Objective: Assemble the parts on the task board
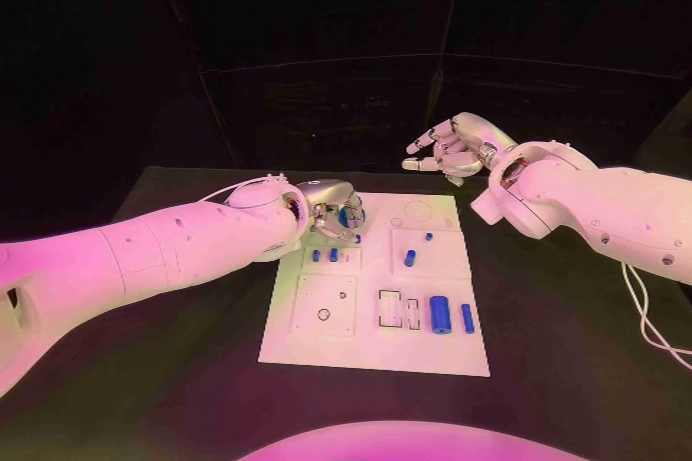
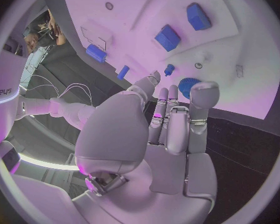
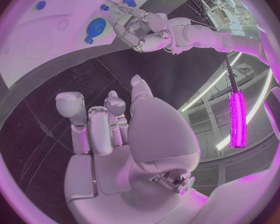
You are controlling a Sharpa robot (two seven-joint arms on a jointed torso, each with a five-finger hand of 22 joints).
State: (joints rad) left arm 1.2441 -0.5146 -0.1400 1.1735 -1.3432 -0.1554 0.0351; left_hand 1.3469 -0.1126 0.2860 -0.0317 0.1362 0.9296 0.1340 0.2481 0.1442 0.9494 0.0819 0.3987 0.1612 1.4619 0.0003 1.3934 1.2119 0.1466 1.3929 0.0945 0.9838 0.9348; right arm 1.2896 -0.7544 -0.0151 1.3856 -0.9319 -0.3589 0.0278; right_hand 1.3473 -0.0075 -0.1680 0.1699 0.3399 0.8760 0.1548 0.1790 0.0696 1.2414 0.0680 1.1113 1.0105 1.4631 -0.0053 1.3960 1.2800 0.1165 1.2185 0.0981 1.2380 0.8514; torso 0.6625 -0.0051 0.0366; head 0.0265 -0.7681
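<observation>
Black counter point(image 1: 173, 381) carries the white board point(image 1: 378, 351). Left hand point(image 1: 335, 209) hovers over the board's far left corner beside a round blue part point(image 2: 189, 86), fingers apart, empty. Right hand point(image 1: 450, 146) hangs beyond the board, open. Small blue parts point(image 1: 440, 315) lie on the board.

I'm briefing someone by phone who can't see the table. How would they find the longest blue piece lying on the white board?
Start at the white board in the middle of the black table. Go to its right side, near the edge closest to the robot, beside a small outlined rectangle. Two blue pieces lie side by side there; the long blue piece is the thicker, longer one, with the thin blue piece on its right.
</observation>
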